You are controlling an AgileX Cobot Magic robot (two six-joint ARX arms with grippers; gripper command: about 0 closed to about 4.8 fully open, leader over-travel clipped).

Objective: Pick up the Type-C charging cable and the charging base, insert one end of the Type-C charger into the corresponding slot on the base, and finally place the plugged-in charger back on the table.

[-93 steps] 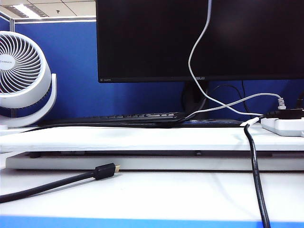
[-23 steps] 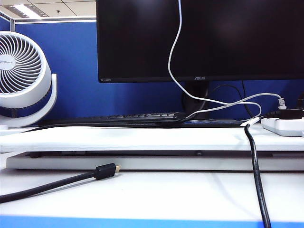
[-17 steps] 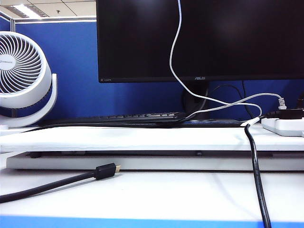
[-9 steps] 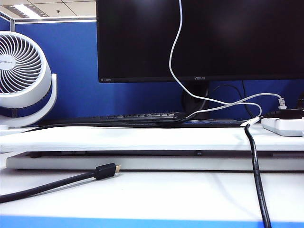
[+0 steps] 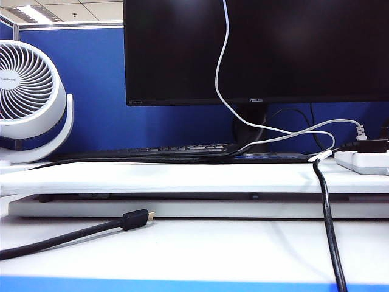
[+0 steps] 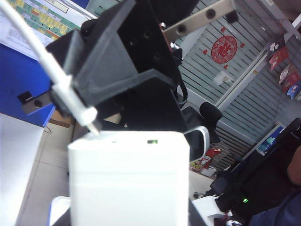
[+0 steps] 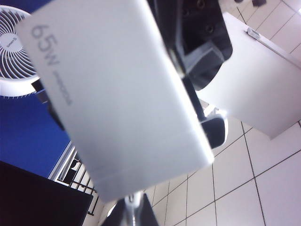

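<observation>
R fingers [image 6: 70, 101]: clenched on the Type-C charging cable [image 6: 35, 49] just behind its plug [image 6: 87, 115]; held high, above exterior view.
L fingers [image 7: 195, 101]: grasping the charging base [image 7: 117, 89] by its sides, also off the counter [image 5: 194, 243].
Plug: tip touching the base's end face, beside a small slot [image 6: 151, 141]; not seated.
Axis: plug long axis slants toward that face.
Risk: you're off-slot; pushing now could bend the tip or skid it.
Slack: cable hangs before the monitor [image 5: 255, 52]; may tug.
</observation>
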